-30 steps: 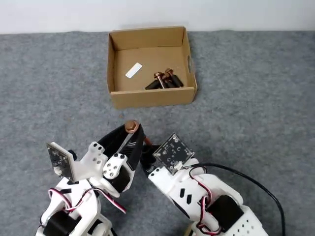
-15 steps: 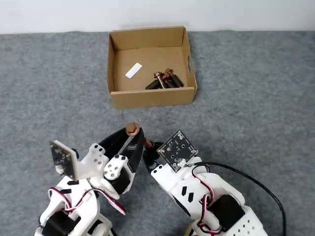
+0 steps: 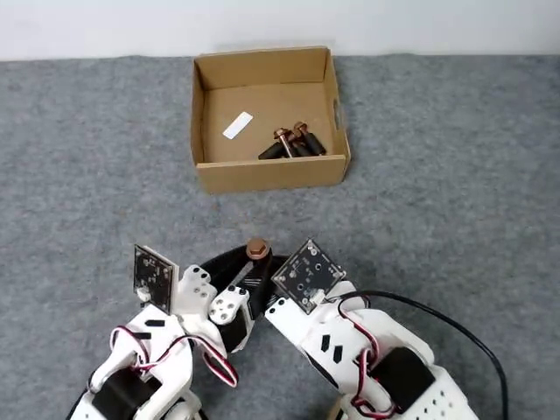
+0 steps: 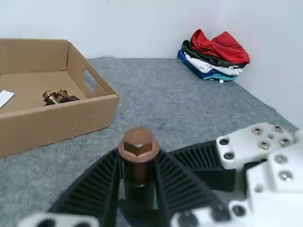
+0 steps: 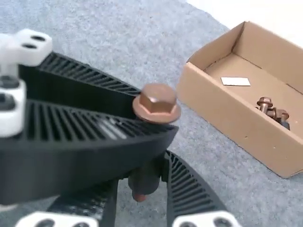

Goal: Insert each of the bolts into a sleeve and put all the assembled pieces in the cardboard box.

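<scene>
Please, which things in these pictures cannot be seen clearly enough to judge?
- High view: the copper-and-black assembled pieces in the brown cardboard box overlap and are small; their number is unclear.
- Right wrist view: the left claw covers most of the dark sleeve, so how deep the copper hex-head bolt sits is unclear.
- Left wrist view: part of the box is cut off by the picture edge.

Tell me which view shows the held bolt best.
Left wrist view: the bolt sits close and centred, hex head clear, clamped in the left gripper. The right wrist view shows its head from the side; the high view, its top.
</scene>
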Available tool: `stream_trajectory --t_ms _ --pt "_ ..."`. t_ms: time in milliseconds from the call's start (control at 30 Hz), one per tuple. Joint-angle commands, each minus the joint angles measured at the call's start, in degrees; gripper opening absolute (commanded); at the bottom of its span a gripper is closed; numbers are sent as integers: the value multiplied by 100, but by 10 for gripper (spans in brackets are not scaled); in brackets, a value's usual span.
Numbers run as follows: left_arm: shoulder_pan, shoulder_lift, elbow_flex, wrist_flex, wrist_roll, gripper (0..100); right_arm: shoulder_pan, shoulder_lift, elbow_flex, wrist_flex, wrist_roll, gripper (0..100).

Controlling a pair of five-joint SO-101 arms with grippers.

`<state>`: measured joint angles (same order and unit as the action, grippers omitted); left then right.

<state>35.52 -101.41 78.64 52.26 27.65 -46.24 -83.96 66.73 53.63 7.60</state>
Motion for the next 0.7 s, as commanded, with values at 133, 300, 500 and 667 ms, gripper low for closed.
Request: stream_trajectory --t_ms 133,300,500,667 --pt "88 70 84 246 35 7 -242 -75 -484 -198 114 8" --pt "79 70 92 519 -536 9 -233 -75 -484 -198 114 8" --pt "79 70 75 633 -607 139 -224 -75 -484 -198 114 8" --pt "-167 70 -13 782 -624 200 -224 -75 -484 -198 114 8"
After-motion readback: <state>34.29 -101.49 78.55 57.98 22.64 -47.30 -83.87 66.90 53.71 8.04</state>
